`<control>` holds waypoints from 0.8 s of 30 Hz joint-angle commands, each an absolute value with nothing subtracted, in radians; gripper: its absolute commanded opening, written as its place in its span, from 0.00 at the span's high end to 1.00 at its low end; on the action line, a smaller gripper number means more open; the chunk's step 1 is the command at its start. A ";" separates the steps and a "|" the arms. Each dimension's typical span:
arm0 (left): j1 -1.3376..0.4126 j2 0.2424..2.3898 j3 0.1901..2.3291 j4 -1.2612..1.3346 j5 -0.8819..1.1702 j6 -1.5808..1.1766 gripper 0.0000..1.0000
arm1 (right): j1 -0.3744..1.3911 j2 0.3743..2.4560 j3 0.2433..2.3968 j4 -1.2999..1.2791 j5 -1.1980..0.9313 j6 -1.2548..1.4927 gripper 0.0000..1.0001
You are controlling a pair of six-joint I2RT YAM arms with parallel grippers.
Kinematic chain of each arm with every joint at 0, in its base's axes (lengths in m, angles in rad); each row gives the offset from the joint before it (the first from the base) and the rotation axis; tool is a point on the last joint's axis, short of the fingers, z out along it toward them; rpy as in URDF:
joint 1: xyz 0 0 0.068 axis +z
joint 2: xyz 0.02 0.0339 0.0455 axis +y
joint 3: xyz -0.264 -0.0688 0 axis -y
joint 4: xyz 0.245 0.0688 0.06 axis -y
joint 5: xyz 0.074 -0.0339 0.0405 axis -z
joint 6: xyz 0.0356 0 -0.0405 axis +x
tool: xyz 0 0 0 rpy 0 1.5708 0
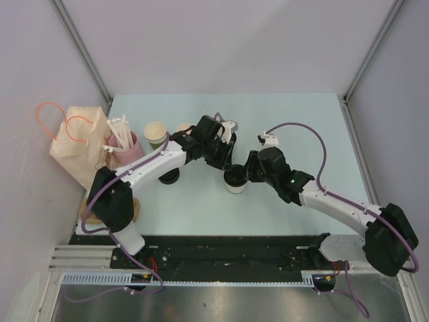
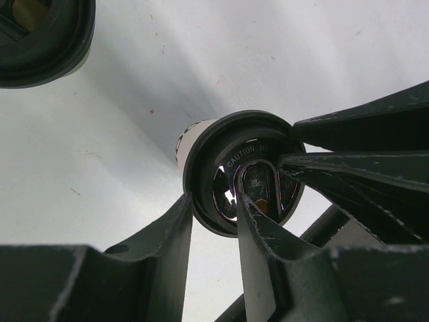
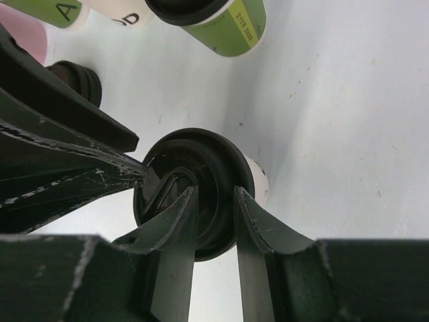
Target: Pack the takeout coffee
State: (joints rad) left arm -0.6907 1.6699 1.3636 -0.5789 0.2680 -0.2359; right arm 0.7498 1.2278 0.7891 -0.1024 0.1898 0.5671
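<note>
- Closest in, my left gripper [image 2: 216, 201] fills its wrist view. The jaws stand partly apart over the black lid [image 2: 208, 151], with one finger [image 2: 167, 255] against the outside of the rim and the other on the lid's top. Whether they pinch the rim I cannot tell.
- My right gripper [image 3: 214, 191] meets that lid from the opposite side, jaws likewise partly apart, the lid showing in the gap. Clamped or only resting, I cannot tell.
- Under everything lies the pale table [image 1: 288, 121]. My left arm [image 1: 147, 165] and right arm [image 1: 335, 204] reach in from its near edge and meet about its middle.
- At the left edge, toward the far corner, stands the beige bag [image 1: 74, 141] with orange handles.
- Just beside the bag, on its right, is the pink cup [image 1: 129, 153], with white straws [image 1: 119, 129] standing in it.
- About the middle of the table the white cup [image 1: 234, 189] stands upright, wearing the lid that both grippers are on.
- Beyond it, the green cup [image 3: 224, 37] stands mostly hidden by my left gripper in the top view, capped with a second lid [image 3: 177, 8].
- Toward the far edge, right of the straws, an open cup [image 1: 155, 132] shows its cream inside. A second open cup [image 1: 184, 127] sits just beside it, half hidden by my left arm.
</note>
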 commanded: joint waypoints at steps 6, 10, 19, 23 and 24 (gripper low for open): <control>-0.684 1.693 1.361 -0.543 0.294 -0.236 0.64 | 0.742 1.290 0.825 -0.104 0.153 0.566 0.76; -0.680 1.704 1.332 -0.538 0.317 -0.244 0.65 | 0.735 1.292 0.786 -0.107 0.141 0.581 0.79; -0.667 1.706 1.298 -0.535 0.356 -0.236 0.65 | 0.724 1.272 0.638 -0.078 0.106 0.637 0.84; -0.667 1.721 1.302 -0.532 0.393 -0.242 0.65 | 0.723 1.261 0.568 -0.060 0.101 0.661 0.85; -0.667 1.724 1.301 -0.534 0.394 -0.247 0.65 | 0.724 1.262 0.561 -0.060 0.109 0.661 0.85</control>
